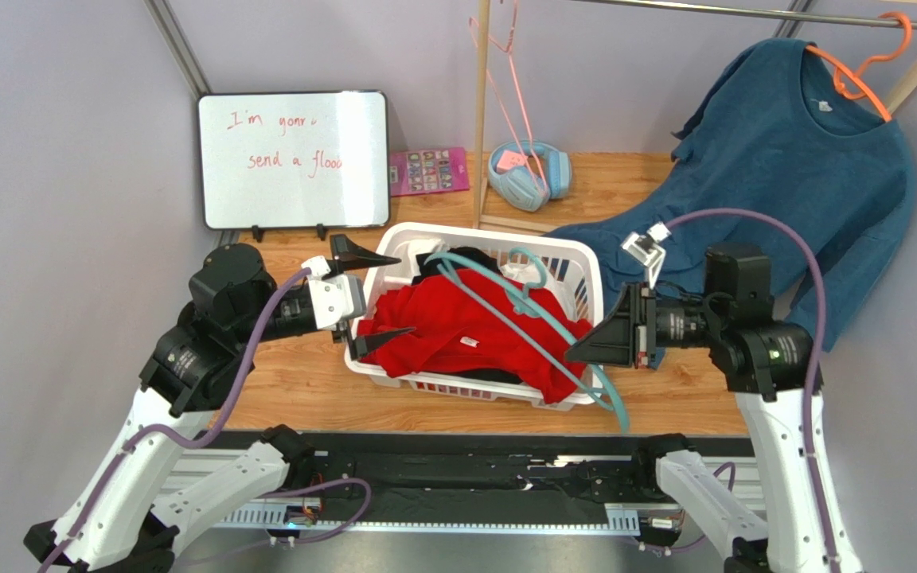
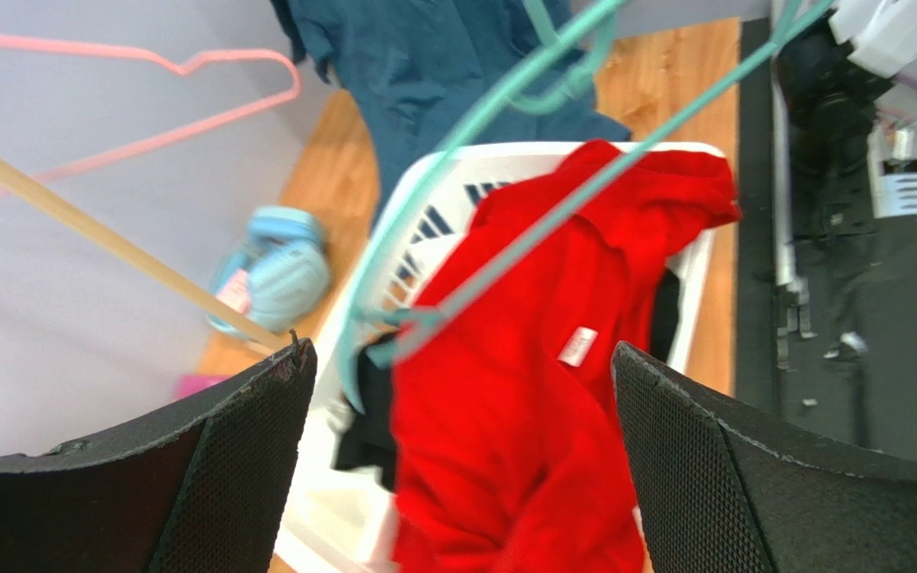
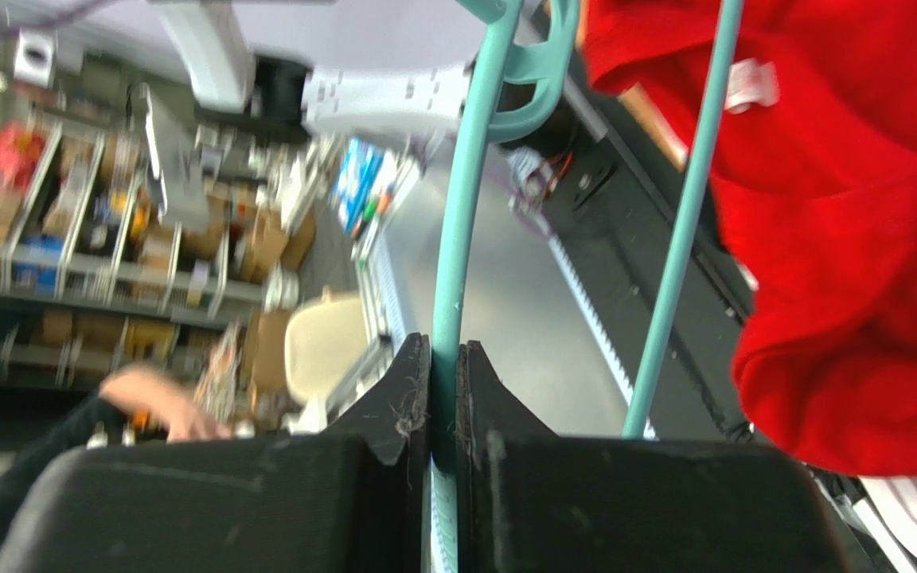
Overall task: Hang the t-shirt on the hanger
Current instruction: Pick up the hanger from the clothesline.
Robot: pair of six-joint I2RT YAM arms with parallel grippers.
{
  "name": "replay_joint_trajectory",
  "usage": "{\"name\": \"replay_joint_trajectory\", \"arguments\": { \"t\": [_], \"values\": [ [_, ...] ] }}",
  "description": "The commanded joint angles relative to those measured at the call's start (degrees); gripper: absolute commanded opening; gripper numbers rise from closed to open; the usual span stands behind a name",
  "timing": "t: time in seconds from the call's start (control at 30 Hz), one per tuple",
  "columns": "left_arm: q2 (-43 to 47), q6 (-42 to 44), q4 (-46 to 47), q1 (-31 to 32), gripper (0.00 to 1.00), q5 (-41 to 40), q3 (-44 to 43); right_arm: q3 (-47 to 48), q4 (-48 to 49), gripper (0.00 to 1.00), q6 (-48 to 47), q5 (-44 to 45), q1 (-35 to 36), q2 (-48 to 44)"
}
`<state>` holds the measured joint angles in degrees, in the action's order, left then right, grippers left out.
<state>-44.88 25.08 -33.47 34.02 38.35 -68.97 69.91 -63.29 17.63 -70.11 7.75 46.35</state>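
The red t-shirt (image 1: 451, 334) lies bunched in the white laundry basket (image 1: 493, 236), with its white label (image 2: 577, 345) facing up. The teal hanger (image 1: 608, 388) is held up slantwise above the shirt and sticks out past the basket's near right corner. My right gripper (image 1: 577, 350) is at that corner, shut on one thin bar of the hanger (image 3: 463, 215); the jaws (image 3: 443, 352) pinch it tight. My left gripper (image 1: 389, 299) hovers wide open over the basket's left rim. In the left wrist view the t-shirt (image 2: 523, 406) shows below and between its fingers (image 2: 461, 358), which hold nothing.
A black garment (image 1: 439, 260) lies under the shirt in the basket. A teal-blue long-sleeved top (image 1: 810, 155) hangs on an orange hanger (image 1: 864, 78) at the right. A pink wire hanger (image 1: 511, 84), wooden rack post (image 1: 481, 119), blue headphones (image 1: 529, 173) and whiteboard (image 1: 294, 159) stand behind.
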Motion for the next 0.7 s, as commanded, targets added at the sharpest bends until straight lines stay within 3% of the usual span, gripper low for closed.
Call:
{"name": "replay_joint_trajectory", "arguments": {
  "t": [0.0,0.07,0.2,0.37,0.4,0.43,0.5,0.53,0.6,0.63,0.67],
  "values": [
    [-3.1,11.0,-0.3,-0.3,0.96,1.0,-3.4,4.7,1.2,0.00,-6.3,-2.7,10.9,4.1],
    [-5.1,12.2,-3.0,-0.3,0.96,2.8,-4.8,8.0,-2.3,0.00,-9.5,0.8,18.2,6.4],
    [-7.1,12.8,-8.3,-0.3,0.96,7.3,-4.9,12.5,-5.3,0.00,-16.8,3.0,21.8,10.3],
    [-5.7,10.3,-15.6,-0.2,0.84,15.9,-1.1,21.5,-10.5,0.00,-28.3,10.6,27.7,16.2],
    [-5.4,9.6,-15.7,-0.2,0.79,15.9,-0.2,22.6,-11.3,0.00,-30.1,11.4,28.6,17.0],
    [-5.0,9.0,-15.8,-0.3,0.64,15.7,0.9,23.6,-12.4,0.00,-31.5,13.1,30.4,17.8],
    [-4.4,8.8,-16.3,-0.2,0.47,15.4,1.1,25.9,-14.0,0.00,-34.2,15.3,32.1,19.7],
    [-4.4,8.7,-16.9,-0.2,0.23,15.6,0.9,26.4,-14.1,0.01,-34.8,17.7,32.8,20.2],
    [-4.2,7.7,-16.7,-0.2,0.00,15.4,0.3,27.8,-13.1,0.23,-36.2,21.0,33.4,21.3],
    [-3.9,6.2,-15.0,-0.2,0.00,13.5,0.4,28.4,-10.8,0.63,-36.2,25.0,34.2,21.6],
    [-3.6,3.7,-14.3,-0.3,0.00,12.6,0.5,29.1,-9.7,0.72,-36.0,27.1,34.9,21.9]
  ]
}}
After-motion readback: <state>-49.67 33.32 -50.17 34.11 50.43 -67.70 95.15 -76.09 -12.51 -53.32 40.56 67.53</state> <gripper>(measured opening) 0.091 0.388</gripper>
